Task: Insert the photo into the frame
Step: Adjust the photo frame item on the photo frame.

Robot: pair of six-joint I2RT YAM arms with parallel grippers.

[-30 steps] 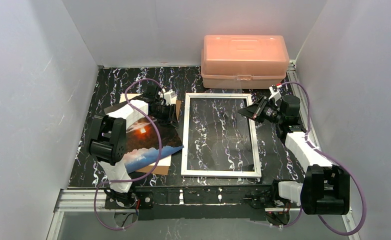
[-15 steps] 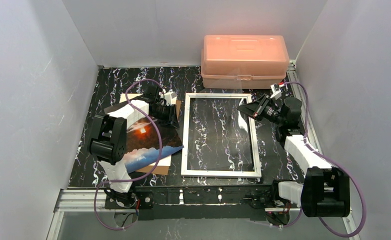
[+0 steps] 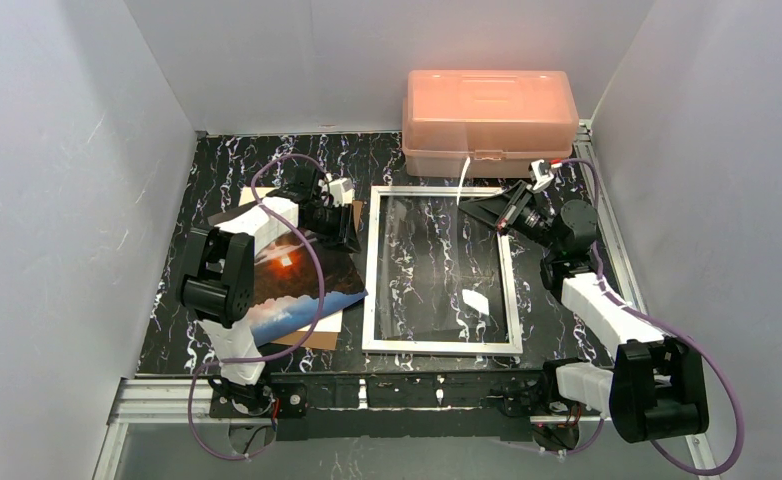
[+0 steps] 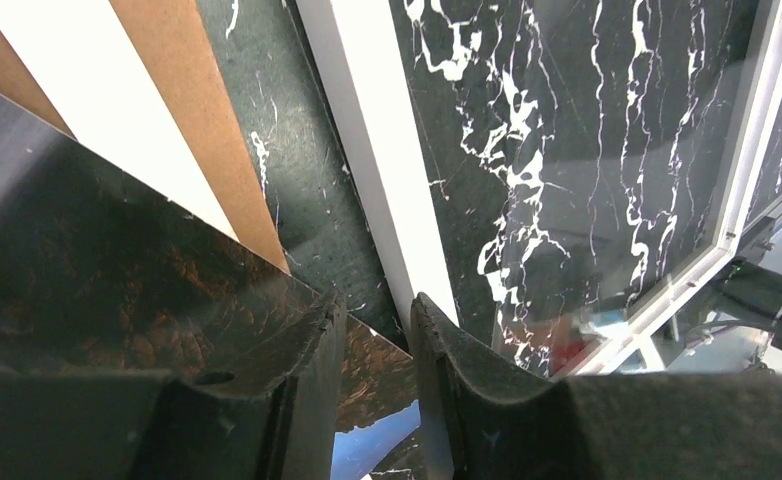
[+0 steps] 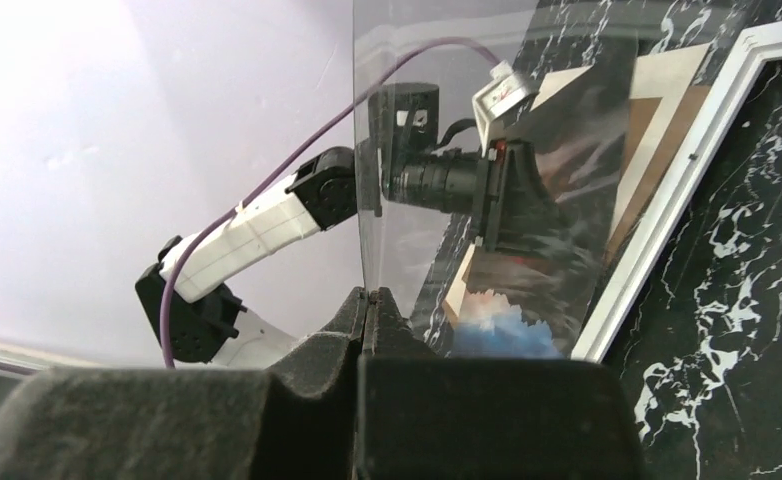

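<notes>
- Right gripper point(image 5: 369, 300) fingers clamped on clear pane point(image 5: 487, 150) edge, tilted over frame point(image 3: 367, 270): pane could slip and drop
- Left gripper point(image 4: 372, 320) fingers narrowly apart at photo point(image 4: 117, 250) corner: glossy print could skid

glossy photo point(image 3: 287, 285), clear smooth pane point(image 5: 447, 100)

The left arm point(image 3: 263, 217) rises from its base at the near left edge of the desk point(image 3: 227, 160). Its elbow is bent high and its white forearm reaches away and to the right. The wrist tips down, so the left jaws point at the desk. They stand a little apart, with a narrow gap between the two dark fingers point(image 4: 307, 400).

The right arm point(image 3: 607, 312) runs from its near right base back along the right side. Its wrist is turned left and raised off the desk. The right jaws are pressed together on the edge of a clear pane point(image 5: 467, 130).
</notes>
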